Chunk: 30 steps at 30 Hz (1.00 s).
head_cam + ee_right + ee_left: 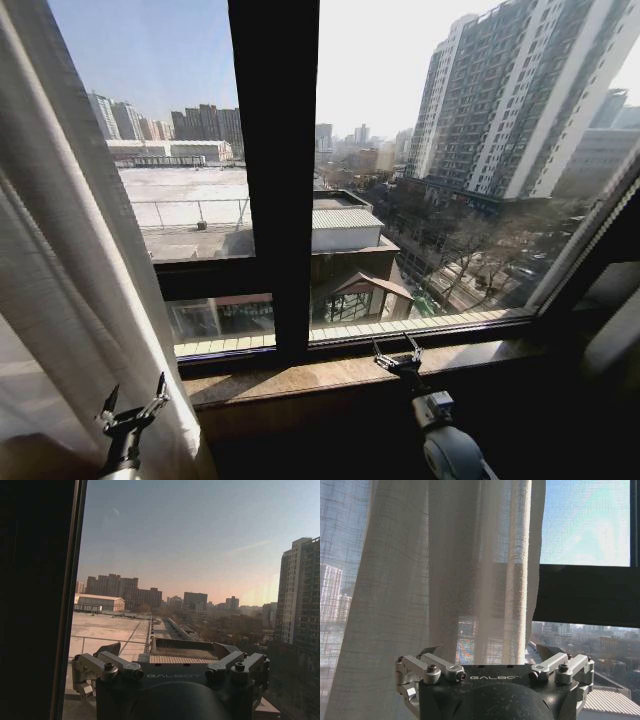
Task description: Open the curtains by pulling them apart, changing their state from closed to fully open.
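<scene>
My left hand (pixel 133 412) hangs open beside the gathered curtains (pixel 70 270); right hand (pixel 398 354) open over the windowsill (pixel 300 375)

One gathered curtain panel (pixel 70 250) hangs at the left; two hands, left hand (pixel 132 412) and right hand (pixel 398 352); one sill (pixel 330 372).

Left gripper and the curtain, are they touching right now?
Apart. In the left wrist view the open left gripper holds nothing between its fingers; the curtain hangs beyond them. In the head view the gripper only overlaps the fabric.
</scene>
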Tool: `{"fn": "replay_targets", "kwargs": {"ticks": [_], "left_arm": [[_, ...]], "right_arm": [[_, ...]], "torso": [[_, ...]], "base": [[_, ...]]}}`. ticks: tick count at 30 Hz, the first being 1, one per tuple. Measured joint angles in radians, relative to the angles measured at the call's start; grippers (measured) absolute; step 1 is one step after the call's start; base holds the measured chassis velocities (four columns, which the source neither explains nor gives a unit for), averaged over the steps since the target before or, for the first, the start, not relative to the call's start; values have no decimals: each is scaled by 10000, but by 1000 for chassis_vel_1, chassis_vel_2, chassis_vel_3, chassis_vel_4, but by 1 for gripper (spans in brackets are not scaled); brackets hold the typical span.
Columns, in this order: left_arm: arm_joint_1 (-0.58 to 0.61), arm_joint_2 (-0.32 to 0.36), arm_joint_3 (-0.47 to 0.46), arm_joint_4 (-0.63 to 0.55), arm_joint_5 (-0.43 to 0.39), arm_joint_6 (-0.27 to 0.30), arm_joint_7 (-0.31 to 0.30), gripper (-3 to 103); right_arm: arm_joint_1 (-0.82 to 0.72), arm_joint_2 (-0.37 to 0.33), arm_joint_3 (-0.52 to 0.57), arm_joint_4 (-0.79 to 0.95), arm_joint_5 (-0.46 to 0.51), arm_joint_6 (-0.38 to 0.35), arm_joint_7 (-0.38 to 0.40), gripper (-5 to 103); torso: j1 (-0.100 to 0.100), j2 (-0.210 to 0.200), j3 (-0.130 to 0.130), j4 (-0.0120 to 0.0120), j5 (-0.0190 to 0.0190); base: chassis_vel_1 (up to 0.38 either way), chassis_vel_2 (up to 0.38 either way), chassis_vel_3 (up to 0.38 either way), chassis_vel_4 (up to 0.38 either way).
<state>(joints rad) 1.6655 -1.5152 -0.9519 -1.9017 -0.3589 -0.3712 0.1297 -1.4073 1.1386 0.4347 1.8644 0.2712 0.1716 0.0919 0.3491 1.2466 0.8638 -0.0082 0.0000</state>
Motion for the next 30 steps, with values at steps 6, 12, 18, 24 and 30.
{"fn": "replay_targets", "kwargs": {"ticks": [6, 12, 18, 24, 30], "left_arm": [[0, 0, 0, 0, 0, 0, 0, 100], [0, 0, 0, 0, 0, 0, 0, 100], [-1, 0, 0, 0, 0, 0, 0, 100], [0, 0, 0, 0, 0, 0, 0, 100], [0, 0, 0, 0, 0, 0, 0, 100]], "right_arm": [[0, 0, 0, 0, 0, 0, 0, 100], [0, 0, 0, 0, 0, 0, 0, 100], [0, 0, 0, 0, 0, 0, 0, 100], [0, 0, 0, 0, 0, 0, 0, 100], [0, 0, 0, 0, 0, 0, 0, 100]], "torso": [[0, 0, 0, 0, 0], [0, 0, 0, 0, 0], [0, 0, 0, 0, 0], [0, 0, 0, 0, 0], [0, 0, 0, 0, 0]], "base": [[0, 0, 0, 0], [0, 0, 0, 0], [0, 0, 0, 0], [0, 0, 0, 0], [0, 0, 0, 0]]}}
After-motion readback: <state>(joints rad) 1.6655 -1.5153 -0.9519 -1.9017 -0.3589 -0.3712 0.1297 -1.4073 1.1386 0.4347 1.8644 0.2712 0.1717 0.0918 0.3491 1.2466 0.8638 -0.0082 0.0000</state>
